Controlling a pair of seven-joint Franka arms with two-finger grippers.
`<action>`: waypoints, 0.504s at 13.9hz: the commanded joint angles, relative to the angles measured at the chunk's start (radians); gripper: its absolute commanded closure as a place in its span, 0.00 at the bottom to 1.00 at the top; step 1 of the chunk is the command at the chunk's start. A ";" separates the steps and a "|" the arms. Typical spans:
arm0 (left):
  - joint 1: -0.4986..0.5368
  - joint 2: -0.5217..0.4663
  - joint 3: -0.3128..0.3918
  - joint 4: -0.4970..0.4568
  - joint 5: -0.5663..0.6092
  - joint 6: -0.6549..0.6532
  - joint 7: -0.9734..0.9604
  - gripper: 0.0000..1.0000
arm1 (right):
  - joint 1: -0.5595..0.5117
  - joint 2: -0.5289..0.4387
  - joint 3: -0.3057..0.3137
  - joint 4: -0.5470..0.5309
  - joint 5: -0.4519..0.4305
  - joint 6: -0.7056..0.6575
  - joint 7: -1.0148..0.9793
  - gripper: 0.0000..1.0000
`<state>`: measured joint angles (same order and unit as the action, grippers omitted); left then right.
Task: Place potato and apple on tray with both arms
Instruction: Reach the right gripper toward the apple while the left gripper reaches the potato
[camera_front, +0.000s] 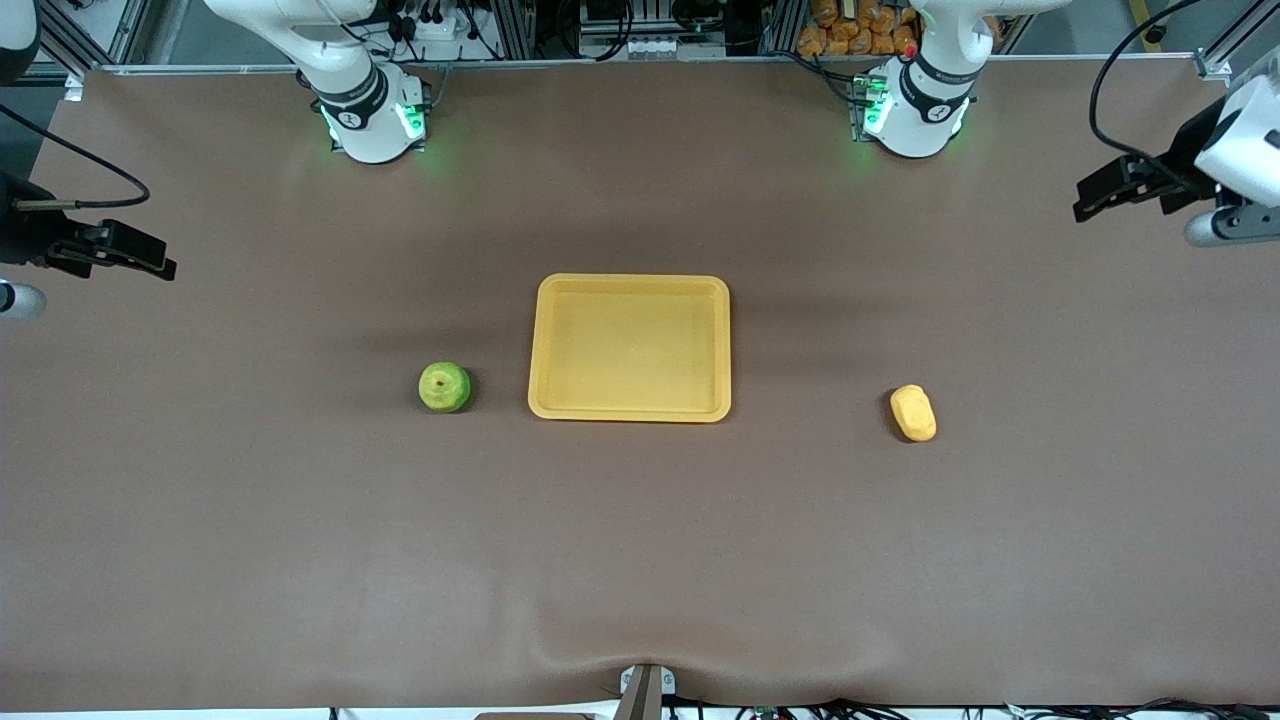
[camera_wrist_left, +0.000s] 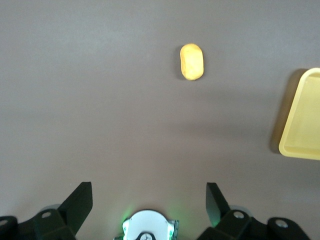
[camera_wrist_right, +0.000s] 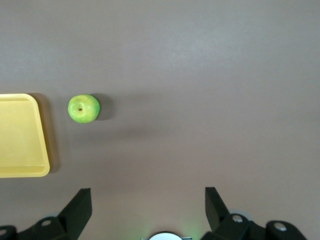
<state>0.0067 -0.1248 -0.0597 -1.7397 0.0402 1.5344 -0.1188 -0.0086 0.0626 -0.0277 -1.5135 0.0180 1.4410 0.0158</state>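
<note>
While both arms wait high at the table's ends, nothing is on the tray (camera_front: 630, 285).
Left gripper (camera_wrist_left: 149, 197) and right gripper (camera_wrist_right: 148, 200) gape empty; I fear the round apple (camera_front: 444, 387) rolling, the potato (camera_front: 913, 412) slipping.

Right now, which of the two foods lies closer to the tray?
The apple: it sits just beside the tray, while the potato lies well apart.

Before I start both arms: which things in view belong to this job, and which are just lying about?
Belong to the job:
- apple, on the table toward the right arm's end
- potato, toward the left arm's end
- tray, between them, nothing in it
- left gripper, open, and right gripper, open, both up over the table

Just lying about:
- nothing else on the table
</note>
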 joint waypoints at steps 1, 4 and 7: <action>0.004 0.010 -0.006 -0.052 -0.002 0.075 0.002 0.00 | -0.019 0.003 0.015 0.013 -0.010 -0.008 -0.010 0.00; -0.001 0.034 -0.009 -0.099 -0.002 0.165 0.001 0.00 | -0.016 0.039 0.017 0.012 -0.007 -0.004 -0.002 0.00; -0.001 0.079 -0.011 -0.115 -0.003 0.200 -0.005 0.00 | -0.010 0.049 0.017 0.012 -0.004 0.001 -0.002 0.00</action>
<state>0.0024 -0.0623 -0.0647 -1.8406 0.0402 1.7084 -0.1188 -0.0085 0.0994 -0.0240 -1.5145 0.0181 1.4435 0.0158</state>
